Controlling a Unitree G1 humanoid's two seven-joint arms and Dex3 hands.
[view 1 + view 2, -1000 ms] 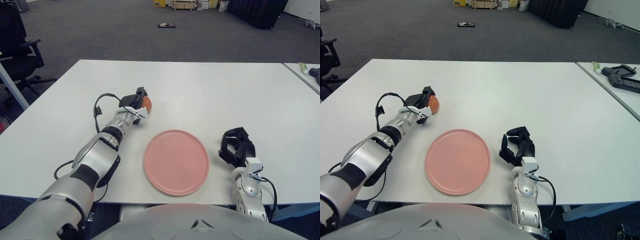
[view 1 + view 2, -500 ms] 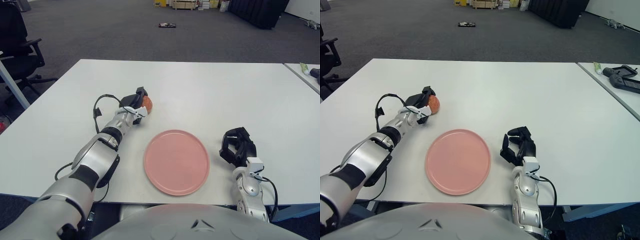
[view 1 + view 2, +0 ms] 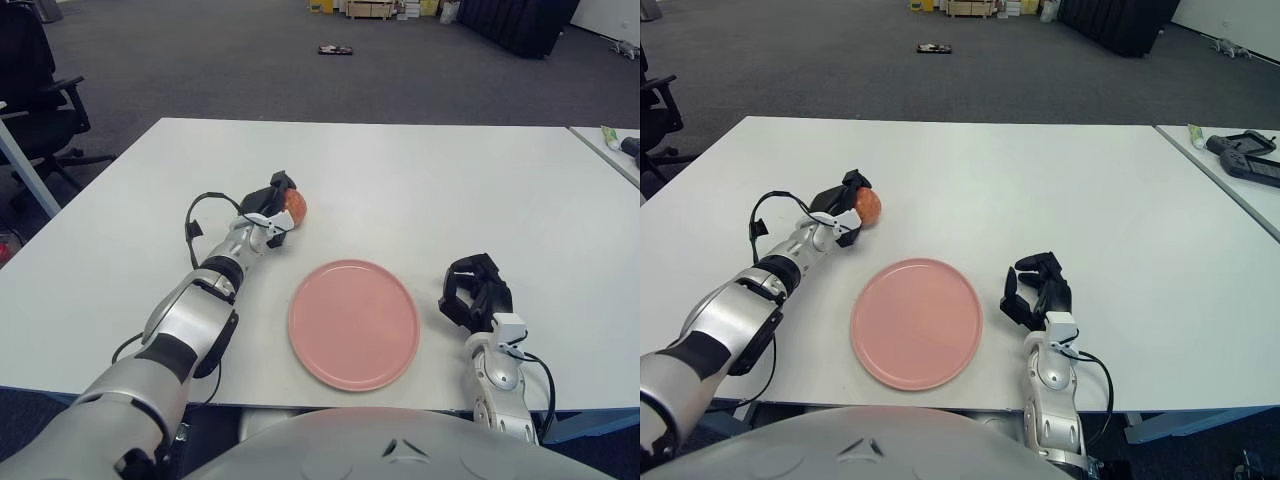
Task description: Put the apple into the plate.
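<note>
A red-orange apple is held in my left hand, whose black fingers are curled around it, a little above the white table. It also shows in the right eye view. The pink plate lies on the table nearer to me and to the right of the apple. It holds nothing. My right hand rests on the table just right of the plate, fingers curled and holding nothing.
A second table at the far right carries a dark device and a small tube. A black office chair stands at the far left. Grey carpet floor lies beyond the table's far edge.
My left hand has lifted the apple slightly up and away from me. The right hand and the plate have not moved.
</note>
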